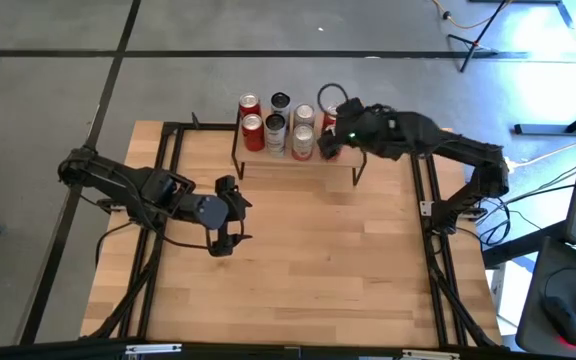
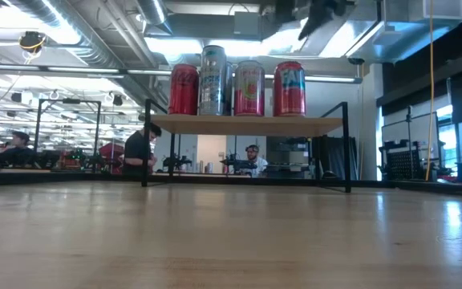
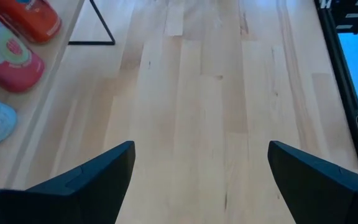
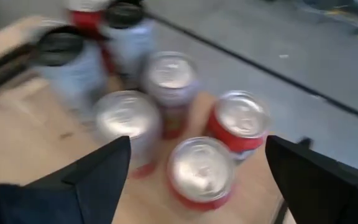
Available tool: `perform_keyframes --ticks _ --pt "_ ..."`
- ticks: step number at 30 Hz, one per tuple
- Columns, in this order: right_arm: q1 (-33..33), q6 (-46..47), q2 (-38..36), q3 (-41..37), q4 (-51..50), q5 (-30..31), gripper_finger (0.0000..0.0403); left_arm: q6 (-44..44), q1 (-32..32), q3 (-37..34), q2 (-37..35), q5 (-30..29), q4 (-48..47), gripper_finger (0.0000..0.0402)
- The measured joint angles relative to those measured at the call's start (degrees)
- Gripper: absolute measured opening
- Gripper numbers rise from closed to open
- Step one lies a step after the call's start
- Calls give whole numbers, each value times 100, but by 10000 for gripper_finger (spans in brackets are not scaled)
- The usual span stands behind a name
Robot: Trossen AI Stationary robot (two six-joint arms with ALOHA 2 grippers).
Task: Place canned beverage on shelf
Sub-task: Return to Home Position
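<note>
1. Your right gripper (image 1: 329, 136) hovers over the right end of the shelf (image 2: 247, 124), fingers spread wide and holding nothing. The cans (image 2: 235, 88) stand upright on the shelf, at the far edge of the counter (image 1: 298, 270).
2. Raise the arm straight up first, so the fingers clear the can tops.
3. Only then swing back to the right. A low sweep could topple the red can (image 4: 199, 169) beneath the fingers.
4. Your left gripper (image 1: 240, 218) waits over the counter's left half, fingers wide apart and empty.

The cans (image 2: 249, 88) on the shelf (image 2: 247, 124) carry printed labels, but no wording is legible.
</note>
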Motion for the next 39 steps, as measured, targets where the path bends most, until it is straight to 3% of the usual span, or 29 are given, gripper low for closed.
perform_keyframes --ticks 4,7,9,15,20,24,29,32,36,39 --pt "291 -502 -19 676 -306 -1004 351 -191 -1 0 37 5 -66 355" --pt "547 -692 -122 706 -335 -2099 316 -213 0 0 36 -22 -231 335" --pt "775 -793 -207 536 -231 -2537 275 -194 0 0 -28 -73 -370 307" --pt "1465 -922 -715 -612 1083 -2804 117 111 46 -70 -270 -110 -859 182" --pt "1563 -351 -1412 -2127 2872 -3054 12 276 169 -896 -757 57 -721 72" --pt "1559 -186 -2170 -3489 4778 -3121 28 422 259 -1853 -1524 394 254 10" --pt "1565 -104 -3082 -5061 6740 -3114 41 391 276 -2887 -2793 163 1546 15" --pt "1557 -57 -3422 -5629 6905 -3078 41 298 270 -3211 -3375 -21 1653 21" --pt "1559 146 -3534 -6011 6795 -2939 41 1292 268 -3430 -3851 -369 1615 19" --pt "1563 12 -3539 -6109 6875 -3007 42 865 264 -3496 -3997 -214 1671 18"
